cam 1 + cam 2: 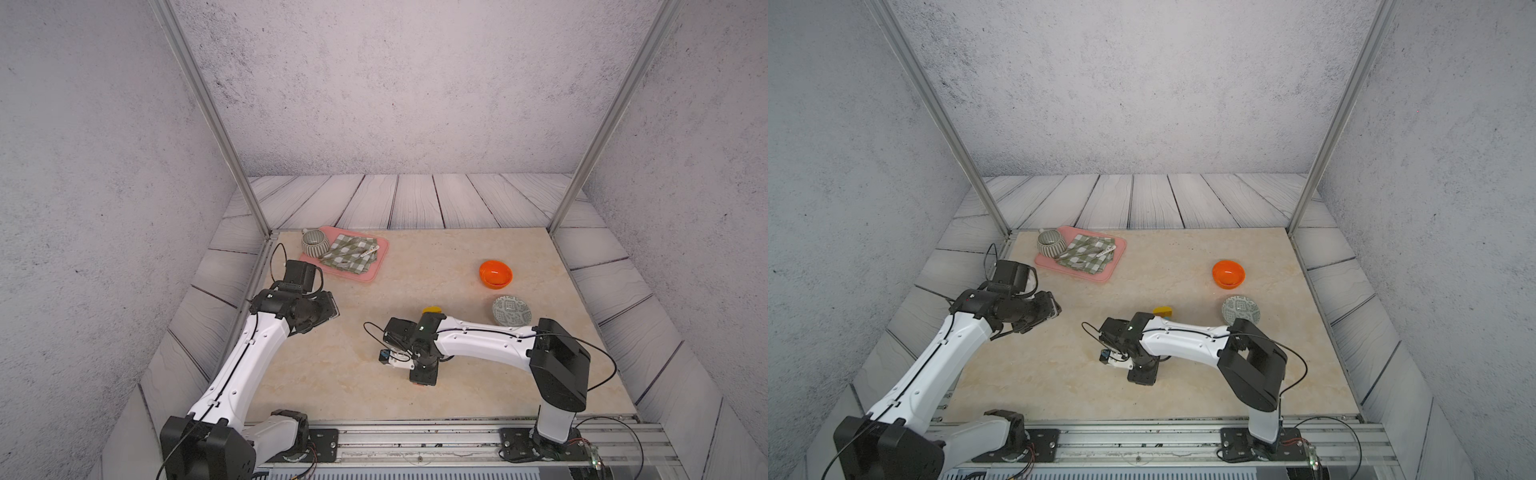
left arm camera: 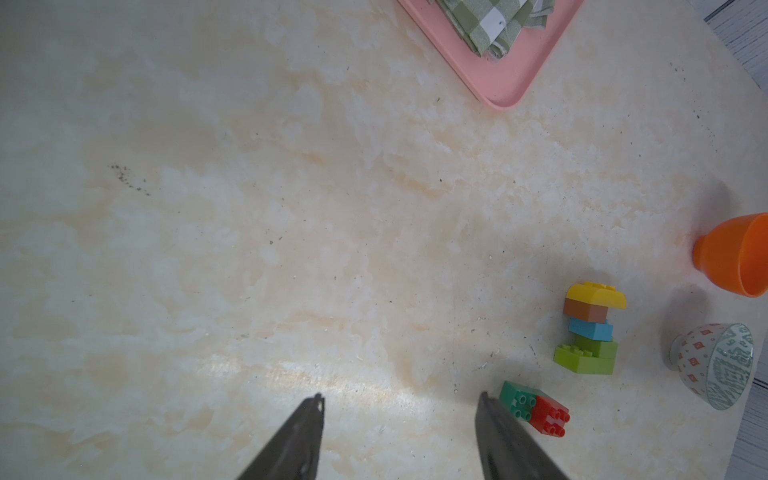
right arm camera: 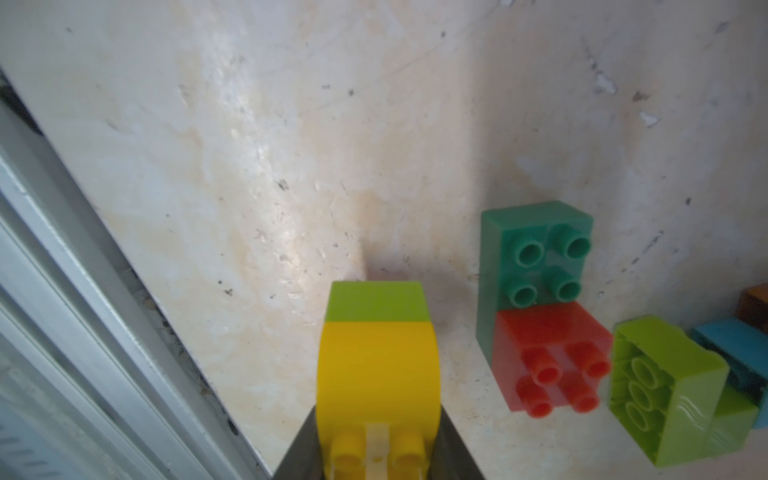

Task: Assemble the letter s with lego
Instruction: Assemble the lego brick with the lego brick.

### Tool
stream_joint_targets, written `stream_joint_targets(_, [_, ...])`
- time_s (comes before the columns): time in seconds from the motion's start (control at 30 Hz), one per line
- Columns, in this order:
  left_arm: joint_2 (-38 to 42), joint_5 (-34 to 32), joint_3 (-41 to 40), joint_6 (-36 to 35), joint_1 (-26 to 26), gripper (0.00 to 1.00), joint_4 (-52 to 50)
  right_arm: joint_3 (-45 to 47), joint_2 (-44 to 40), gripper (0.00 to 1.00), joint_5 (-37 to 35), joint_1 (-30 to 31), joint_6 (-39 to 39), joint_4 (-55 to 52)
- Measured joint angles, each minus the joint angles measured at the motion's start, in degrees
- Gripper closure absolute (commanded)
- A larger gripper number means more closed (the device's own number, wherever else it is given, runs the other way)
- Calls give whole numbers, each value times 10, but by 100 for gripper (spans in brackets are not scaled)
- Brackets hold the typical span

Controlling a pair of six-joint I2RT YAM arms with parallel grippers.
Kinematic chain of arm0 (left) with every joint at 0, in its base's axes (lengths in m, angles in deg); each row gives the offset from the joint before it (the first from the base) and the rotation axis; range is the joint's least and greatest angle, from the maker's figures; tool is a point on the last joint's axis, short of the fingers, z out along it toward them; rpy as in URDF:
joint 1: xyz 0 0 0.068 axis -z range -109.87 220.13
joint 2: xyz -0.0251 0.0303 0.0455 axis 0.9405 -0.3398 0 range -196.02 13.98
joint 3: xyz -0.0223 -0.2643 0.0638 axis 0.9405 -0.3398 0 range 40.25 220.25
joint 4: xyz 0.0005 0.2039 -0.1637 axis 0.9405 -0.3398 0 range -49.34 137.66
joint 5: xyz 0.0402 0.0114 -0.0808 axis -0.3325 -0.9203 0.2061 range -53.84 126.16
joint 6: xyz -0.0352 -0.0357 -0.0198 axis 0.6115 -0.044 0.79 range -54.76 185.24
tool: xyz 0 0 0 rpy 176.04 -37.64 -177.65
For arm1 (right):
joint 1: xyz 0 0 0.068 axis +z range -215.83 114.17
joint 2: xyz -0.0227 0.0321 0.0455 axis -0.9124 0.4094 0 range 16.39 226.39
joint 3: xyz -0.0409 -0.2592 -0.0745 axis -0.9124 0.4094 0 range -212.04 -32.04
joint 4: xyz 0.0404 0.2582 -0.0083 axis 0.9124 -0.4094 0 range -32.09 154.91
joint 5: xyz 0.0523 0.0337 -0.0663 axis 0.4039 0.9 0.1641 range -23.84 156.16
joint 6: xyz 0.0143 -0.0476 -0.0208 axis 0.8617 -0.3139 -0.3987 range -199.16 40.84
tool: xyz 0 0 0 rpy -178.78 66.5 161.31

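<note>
In the right wrist view my right gripper (image 3: 376,453) is shut on a yellow lego brick (image 3: 376,374) with a lime brick (image 3: 376,301) joined to its far end, held just above the table. Beside it lie a dark green brick (image 3: 536,249) joined to a red brick (image 3: 548,357), and a lime brick (image 3: 665,386) on its side. The left wrist view shows a stack of yellow (image 2: 596,295), brown (image 2: 586,311), blue (image 2: 592,329) and lime (image 2: 586,357) bricks lying on its side. My left gripper (image 2: 400,401) is open and empty, away from the bricks at the left (image 1: 330,309).
A pink tray (image 1: 374,266) at the back left holds a striped cup (image 1: 314,243) and a checked cloth (image 1: 349,257). An orange bowl (image 1: 495,273) and a patterned bowl (image 1: 512,310) stand at the right. A metal rail (image 1: 415,436) runs along the front edge.
</note>
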Motion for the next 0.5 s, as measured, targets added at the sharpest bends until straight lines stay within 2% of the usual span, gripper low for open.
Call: stream_joint_targets(0.5, [2, 0, 0, -2, -5, 37, -1, -19, 21, 100, -3, 3, -5, -17])
